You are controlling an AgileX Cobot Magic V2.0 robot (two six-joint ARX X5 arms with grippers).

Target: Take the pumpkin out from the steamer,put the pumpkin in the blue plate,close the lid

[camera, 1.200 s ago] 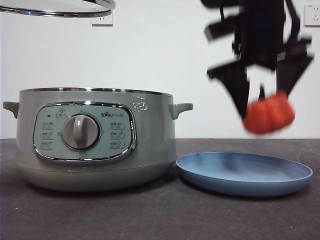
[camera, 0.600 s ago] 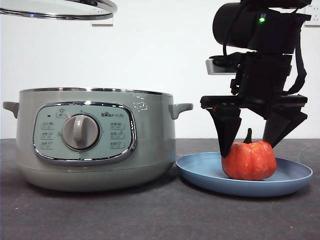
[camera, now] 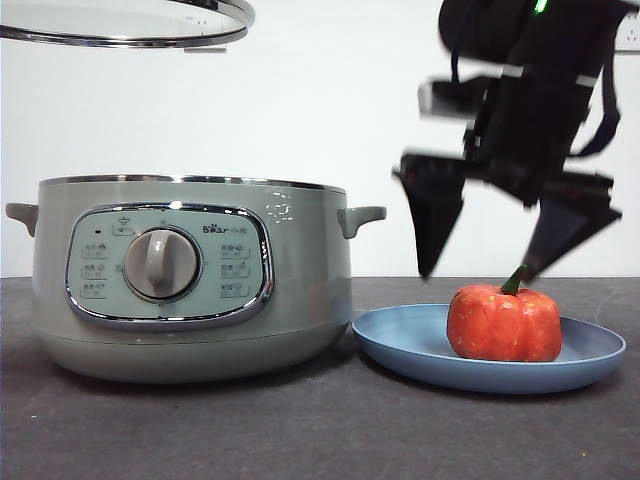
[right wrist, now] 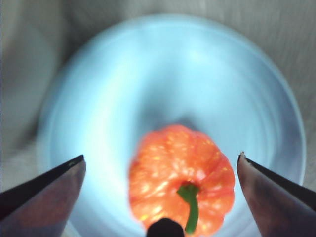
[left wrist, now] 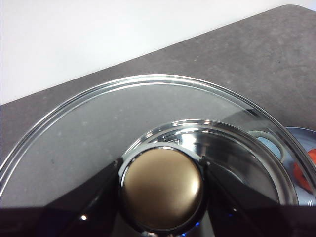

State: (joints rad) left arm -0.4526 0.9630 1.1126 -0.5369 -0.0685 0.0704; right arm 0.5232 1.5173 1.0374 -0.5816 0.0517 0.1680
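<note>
both tools differ: right tool (camera: 488,268) spread above pumpkin (camera: 504,322), left tool (left wrist: 162,173) pinching lid (left wrist: 98,123).

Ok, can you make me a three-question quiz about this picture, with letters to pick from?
1. Where is the pumpkin?
A. inside the steamer
B. on the blue plate
C. on the bare table

2. What colour is the pumpkin's stem?
A. green
B. yellow
C. white

3. What is the lid doing?
A. covering the steamer
B. lying on the table
C. held up in the air

Answers:
1 B: it sits on the blue plate, beside the steamer.
2 A: both views show it green.
3 C: the left gripper clamps its knob, above the steamer; the right gripper is open.
</note>
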